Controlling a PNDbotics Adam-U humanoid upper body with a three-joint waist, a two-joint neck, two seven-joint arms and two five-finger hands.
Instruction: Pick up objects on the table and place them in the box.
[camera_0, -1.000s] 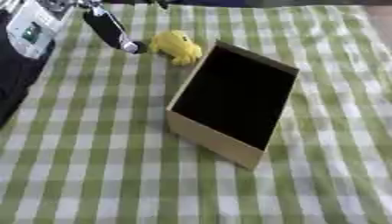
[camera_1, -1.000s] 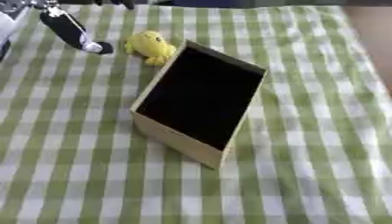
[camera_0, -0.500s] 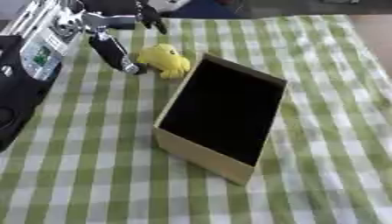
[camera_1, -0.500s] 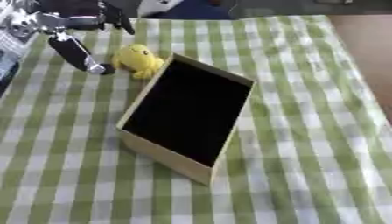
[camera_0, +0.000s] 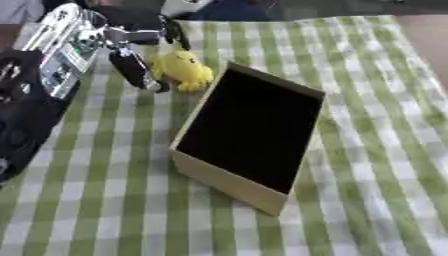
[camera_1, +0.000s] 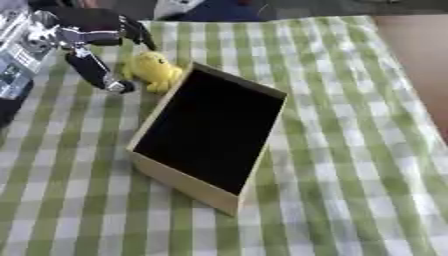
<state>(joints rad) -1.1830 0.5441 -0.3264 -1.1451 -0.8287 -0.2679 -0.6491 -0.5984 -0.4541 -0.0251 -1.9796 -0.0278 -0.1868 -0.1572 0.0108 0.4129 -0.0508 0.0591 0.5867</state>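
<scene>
A small yellow soft toy (camera_0: 185, 71) lies on the green-and-white checked cloth, just off the far left corner of the box. The box (camera_0: 225, 183) is shallow tan cardboard with a dark inside, lying askew in the middle, and nothing shows in it. My left hand (camera_0: 116, 31) hovers at the top left by the toy. It is open: its thumb (camera_0: 136, 71) points down close to the toy's left side, and its dark fingers (camera_1: 131, 29) reach behind and above the toy. My right hand shows in neither view.
My left arm (camera_0: 26, 115), black with a silver wrist, covers the cloth's left edge. The checked cloth (camera_0: 376, 150) stretches to the right of and in front of the box. A brown surface (camera_1: 416, 55) borders the cloth at the far right.
The head has tilted, so the whole picture has shifted. My left hand has closed in on the yellow toy, and its fingers now spread behind it.
</scene>
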